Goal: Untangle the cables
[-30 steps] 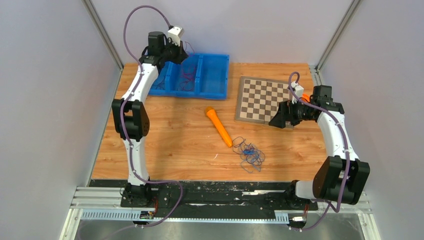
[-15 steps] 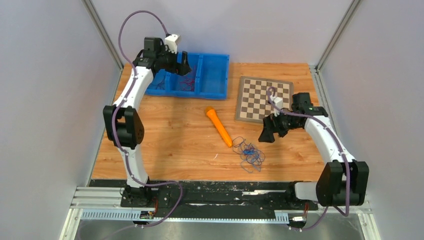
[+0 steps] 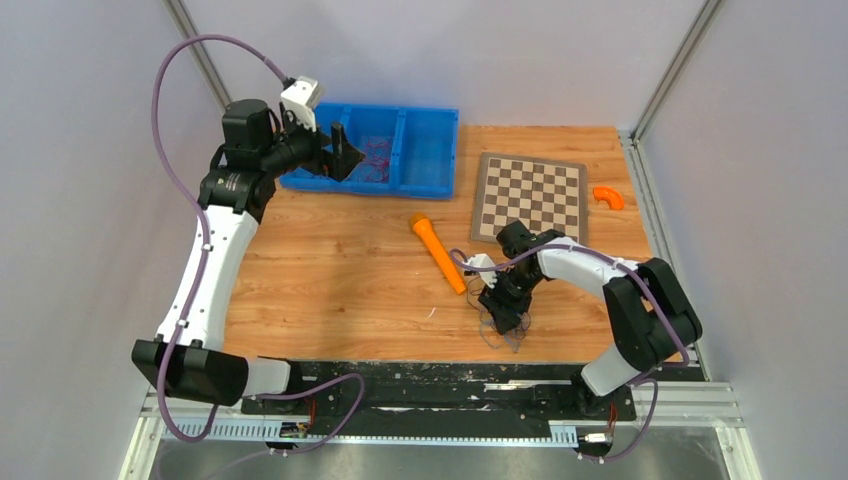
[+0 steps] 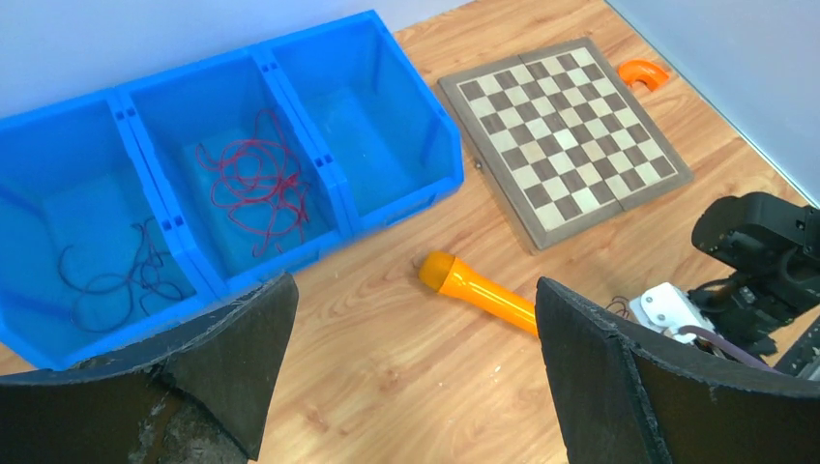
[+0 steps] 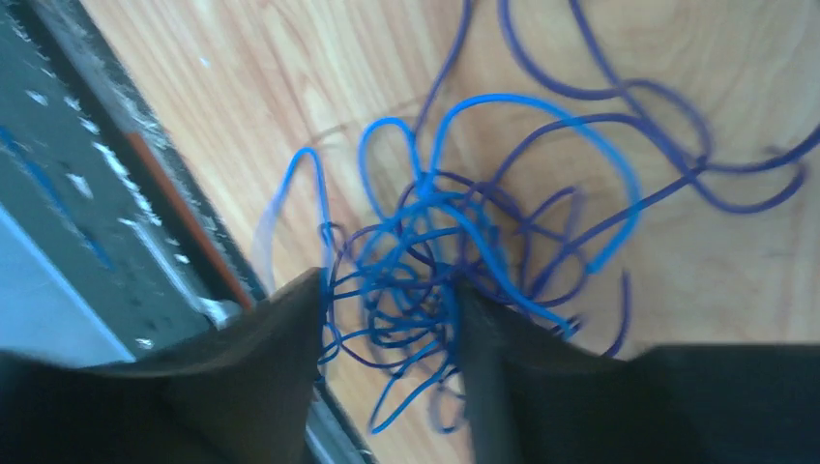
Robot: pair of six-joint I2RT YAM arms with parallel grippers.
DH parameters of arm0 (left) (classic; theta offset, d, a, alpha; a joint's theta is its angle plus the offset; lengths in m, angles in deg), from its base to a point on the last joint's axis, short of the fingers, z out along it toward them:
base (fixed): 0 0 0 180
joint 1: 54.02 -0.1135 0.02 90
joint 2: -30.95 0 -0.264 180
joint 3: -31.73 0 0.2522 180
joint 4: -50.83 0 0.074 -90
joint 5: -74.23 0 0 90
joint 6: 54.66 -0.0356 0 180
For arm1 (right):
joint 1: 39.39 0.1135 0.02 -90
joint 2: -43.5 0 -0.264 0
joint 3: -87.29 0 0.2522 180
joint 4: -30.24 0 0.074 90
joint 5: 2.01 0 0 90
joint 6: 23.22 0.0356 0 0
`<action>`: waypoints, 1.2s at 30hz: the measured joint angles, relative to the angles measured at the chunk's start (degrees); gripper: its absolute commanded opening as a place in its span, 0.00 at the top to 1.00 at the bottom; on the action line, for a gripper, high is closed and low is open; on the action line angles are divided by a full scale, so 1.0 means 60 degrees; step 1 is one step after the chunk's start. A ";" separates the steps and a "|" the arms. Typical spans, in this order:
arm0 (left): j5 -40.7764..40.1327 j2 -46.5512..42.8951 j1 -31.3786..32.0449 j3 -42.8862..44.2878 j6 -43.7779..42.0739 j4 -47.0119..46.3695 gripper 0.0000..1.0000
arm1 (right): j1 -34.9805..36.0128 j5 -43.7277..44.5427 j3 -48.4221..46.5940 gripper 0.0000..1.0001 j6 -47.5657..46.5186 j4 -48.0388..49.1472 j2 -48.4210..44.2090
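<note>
A tangle of blue and dark purple cables (image 5: pixel 406 242) lies on the wooden table near its front edge. My right gripper (image 3: pixel 505 312) (image 5: pixel 387 290) points down onto it. Its fingers straddle the core of the bunch, with a gap still showing between them. Loops spread out beyond the fingers. A red cable bunch (image 4: pixel 259 184) (image 3: pixel 372 152) lies in the middle compartment of the blue bin (image 4: pixel 387 97), and a dark one (image 4: pixel 116 275) lies in the left compartment. My left gripper (image 3: pixel 340 150) (image 4: pixel 414 290) hangs wide open and empty in front of the bin.
An orange handle-shaped tool (image 3: pixel 438 252) (image 4: pixel 479 290) lies mid-table, just left of the tangle. A chessboard (image 3: pixel 530 195) sits at the back right, with a small orange curved piece (image 3: pixel 607 196) beyond it. The black front rail (image 3: pixel 430 375) runs close to the tangle.
My left gripper opened and rose. The right arm swung from the chessboard down onto the tangle, and its jaws narrowed round it.
</note>
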 measured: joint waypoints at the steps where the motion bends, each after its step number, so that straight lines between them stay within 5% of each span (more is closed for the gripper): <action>1: -0.0022 -0.0109 0.0000 -0.0131 0.0058 0.0007 0.00 | 0.0029 0.0124 0.0025 0.89 -0.0076 0.0168 -0.0004; 3: -0.0076 -0.0270 0.0000 -0.0412 0.0153 0.0058 0.01 | 0.0004 0.0477 0.0102 1.00 -0.0153 0.0393 0.0007; 6: -0.0018 -0.0477 0.0000 -0.0856 0.0226 0.0248 0.03 | -0.0335 0.0627 0.0182 1.00 -0.0350 0.0164 -0.0484; 10: 0.0801 -0.0889 -0.0011 -0.1545 0.0237 0.0361 0.08 | -0.0994 0.0106 -0.0229 1.00 -0.0841 -0.0597 -0.2947; 15: 0.2353 -0.1326 0.0240 -0.2433 0.0248 0.0324 0.01 | -0.1035 -0.1268 -0.1781 1.00 -0.1166 -0.0721 -0.5049; 21: 0.3442 -0.1348 0.1610 -0.3082 0.0936 -0.0346 0.00 | -0.0856 -0.2619 -0.3166 1.00 -0.1078 -0.0594 -0.4379; 33: 0.4149 -0.0047 0.3574 -0.3843 0.2812 -0.2080 0.00 | 0.0361 -0.2907 -0.3231 1.00 -0.0882 -0.0193 -0.4258; 36: 0.4215 0.0076 0.3719 -0.4124 0.2900 -0.2306 0.07 | 0.0448 -0.2907 -0.3231 1.00 -0.0882 -0.0178 -0.4280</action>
